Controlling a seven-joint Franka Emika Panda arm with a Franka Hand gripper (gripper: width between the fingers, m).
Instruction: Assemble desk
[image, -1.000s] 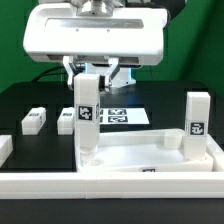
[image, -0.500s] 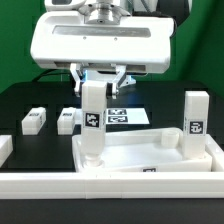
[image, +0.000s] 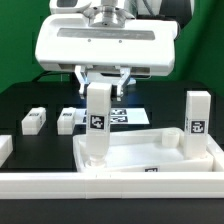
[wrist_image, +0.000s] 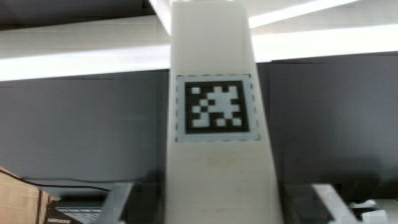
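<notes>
- Green backdrop and a black table (image: 40, 145) make up the setting in the exterior view.
- Exterior view, item 1: white rectangular plastic tray-like desk top (image: 135, 150) with a raised rim. It lies flat near the table's front, just behind a long white border rail (image: 60, 185).
- Item 2: two-finger gripper (image: 100, 90) under a broad white housing. Its fingers appear clenched on the upper end of item 3.
- Item 3: short square white tagged leg, the held leg (image: 98, 125). It stands roughly upright with its foot at the desk top's corner on the exterior view's left. Whether it is seated cannot be told.
- Item 4: second upright white leg (image: 197, 118), tagged, at the corner on the exterior view's right and apparently fitted.
- Items 5 and 6: first loose leg (image: 33, 120) and second loose leg (image: 68, 119). Both lie flat on the table, apart from the desk top.
- Item 7: marker board (image: 130, 116), flat behind the held leg.
- Progress, as a judgement: one leg is on, one is being placed and two are left to fit, so the task is under halfway.
- Wrist view: the held leg (wrist_image: 214, 130) fills the centre, its square tag face-on and sharp.
- Wrist view shows only a corner of the desk top and omits the other legs and the foot's contact; only the exterior view gives those.
- Both views show the tag plainly.
</notes>
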